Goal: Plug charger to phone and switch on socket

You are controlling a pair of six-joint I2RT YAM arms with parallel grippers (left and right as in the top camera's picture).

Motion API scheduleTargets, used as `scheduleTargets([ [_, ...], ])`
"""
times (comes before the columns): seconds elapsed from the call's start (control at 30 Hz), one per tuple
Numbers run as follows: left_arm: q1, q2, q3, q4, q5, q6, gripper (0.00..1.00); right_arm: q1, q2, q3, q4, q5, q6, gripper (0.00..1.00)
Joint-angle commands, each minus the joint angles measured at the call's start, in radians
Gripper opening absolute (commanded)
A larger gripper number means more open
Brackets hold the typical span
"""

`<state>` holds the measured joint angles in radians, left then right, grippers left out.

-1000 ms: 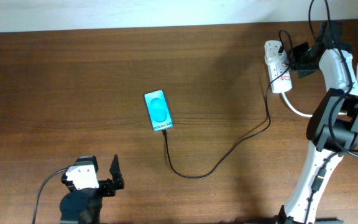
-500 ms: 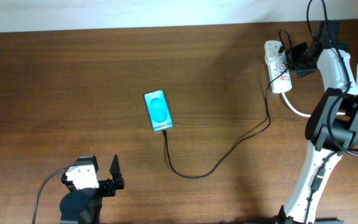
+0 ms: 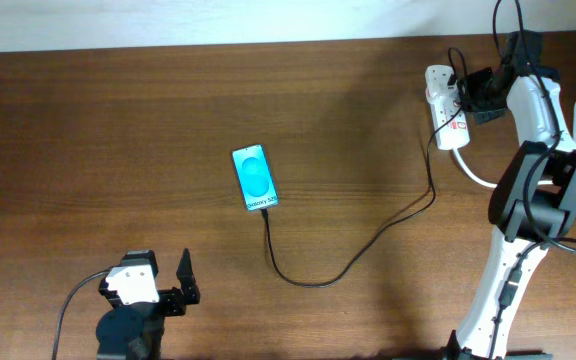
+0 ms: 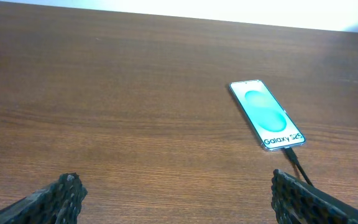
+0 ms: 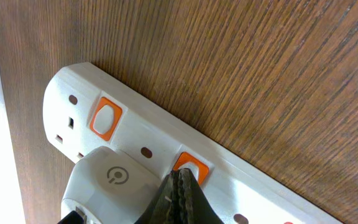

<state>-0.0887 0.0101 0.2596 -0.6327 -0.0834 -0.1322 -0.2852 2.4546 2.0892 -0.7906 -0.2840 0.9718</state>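
**Orange rocker under the tip: it's the switch step**

Over to the upper right of the overhead frame, where the socket (image 3: 446, 120) lies by the table's far edge. The right gripper (image 5: 180, 179) is pinched shut on nothing, its paired fingertips (image 5: 185, 193) pointing at an orange switch (image 5: 189, 167) beside a pale plug body (image 5: 107, 182) seated in the strip. I can't tell whether they touch it.

Mid-frame, the phone (image 3: 255, 179) lies flat, screen glowing cyan. The charger (image 3: 308, 283) meets its lower short edge, so the plugging-in looks done. That cable loops down, then climbs right to the strip.

Lower left, the left gripper (image 4: 178, 194) hangs spread wide and empty, well apart from everything.

By my reckoning, the switching-on is in hand. The next move calls for a short, square push on that rocker, centred so the tip doesn't skid off or shove the strip.

The count: one phone, one black cable, one power strip, two orange switches clear in the wrist view, two grippers.
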Motion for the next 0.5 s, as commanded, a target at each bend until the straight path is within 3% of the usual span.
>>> scheduleTargets([
  [0.0, -0.002, -0.003, -0.002, 0.001, -0.004, -0.01, 0.99, 0.126, 0.053, -0.01, -0.011, -0.105, 0.018, 0.04],
  [0.23, -0.002, -0.003, -0.002, 0.001, -0.004, -0.01, 0.99, 0.084, 0.056, -0.01, -0.067, -0.051, 0.028, 0.04],
  [0.47, -0.002, -0.003, -0.002, 0.001, -0.004, -0.01, 0.99, -0.025, -0.067, -0.008, -0.157, 0.009, -0.088, 0.04],
])
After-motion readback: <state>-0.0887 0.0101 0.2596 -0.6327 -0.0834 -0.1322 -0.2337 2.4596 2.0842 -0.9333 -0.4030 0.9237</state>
